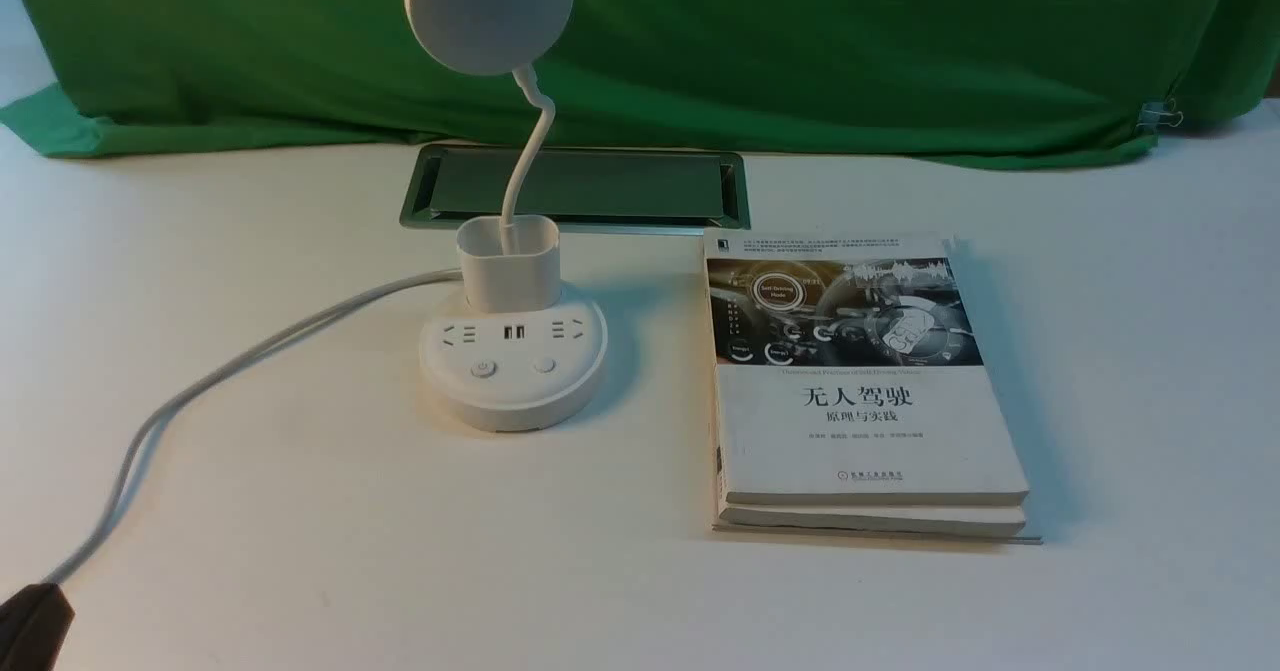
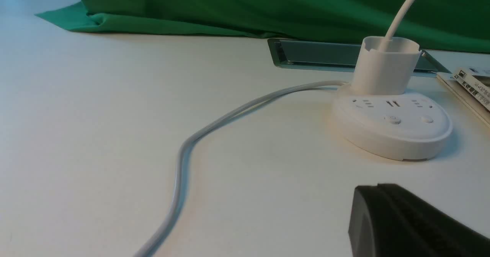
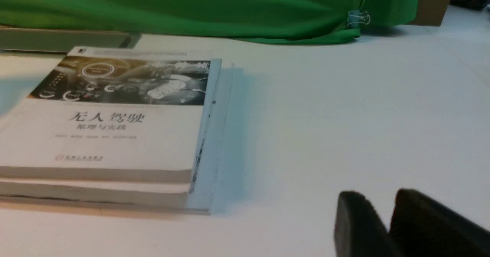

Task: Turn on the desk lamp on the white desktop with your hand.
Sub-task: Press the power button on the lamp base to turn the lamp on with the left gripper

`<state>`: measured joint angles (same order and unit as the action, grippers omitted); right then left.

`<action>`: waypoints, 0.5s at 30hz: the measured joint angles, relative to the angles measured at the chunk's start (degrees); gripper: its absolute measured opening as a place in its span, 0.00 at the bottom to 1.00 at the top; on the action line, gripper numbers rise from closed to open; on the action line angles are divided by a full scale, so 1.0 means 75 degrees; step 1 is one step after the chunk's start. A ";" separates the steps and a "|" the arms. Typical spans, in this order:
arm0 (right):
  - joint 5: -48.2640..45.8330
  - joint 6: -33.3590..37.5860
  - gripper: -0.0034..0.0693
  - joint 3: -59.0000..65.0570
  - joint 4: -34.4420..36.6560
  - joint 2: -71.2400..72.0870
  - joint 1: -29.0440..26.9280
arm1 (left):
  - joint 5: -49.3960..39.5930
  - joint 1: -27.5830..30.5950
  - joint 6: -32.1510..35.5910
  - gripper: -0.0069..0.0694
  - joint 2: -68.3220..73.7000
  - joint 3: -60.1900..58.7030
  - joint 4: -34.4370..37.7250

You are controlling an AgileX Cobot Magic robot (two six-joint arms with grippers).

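White desktop (image 1: 250,511) is carrying the desk lamp (image 1: 512,371), its buttons (image 1: 484,368) turned toward the near edge, seemingly for easy pressing. The left gripper (image 2: 379,191) and right gripper (image 3: 389,205) are held above the desktop, fingers pressed together.

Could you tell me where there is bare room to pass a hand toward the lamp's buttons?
The white desktop is bare in front of the desk lamp, between its cord and the books. The lamp-to-books gap is tight.
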<state>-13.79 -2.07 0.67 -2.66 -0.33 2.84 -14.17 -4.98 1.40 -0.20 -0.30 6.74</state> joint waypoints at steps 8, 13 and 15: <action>0.0000 0.0000 0.37 0.0000 0.0000 0.0000 0.0000 | 0.0000 0.0000 0.0000 0.09 0.0000 0.0000 0.0000; 0.0000 0.0000 0.37 0.0000 0.0000 0.0000 0.0000 | 0.0000 0.0000 0.0000 0.09 0.0000 0.0000 0.0000; 0.0000 0.0000 0.37 0.0000 0.0000 0.0000 0.0000 | 0.0007 0.0000 0.0000 0.09 0.0000 0.0000 0.0000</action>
<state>-13.79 -2.07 0.67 -2.66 -0.33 2.84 -14.12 -4.98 1.40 -0.20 -0.30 6.74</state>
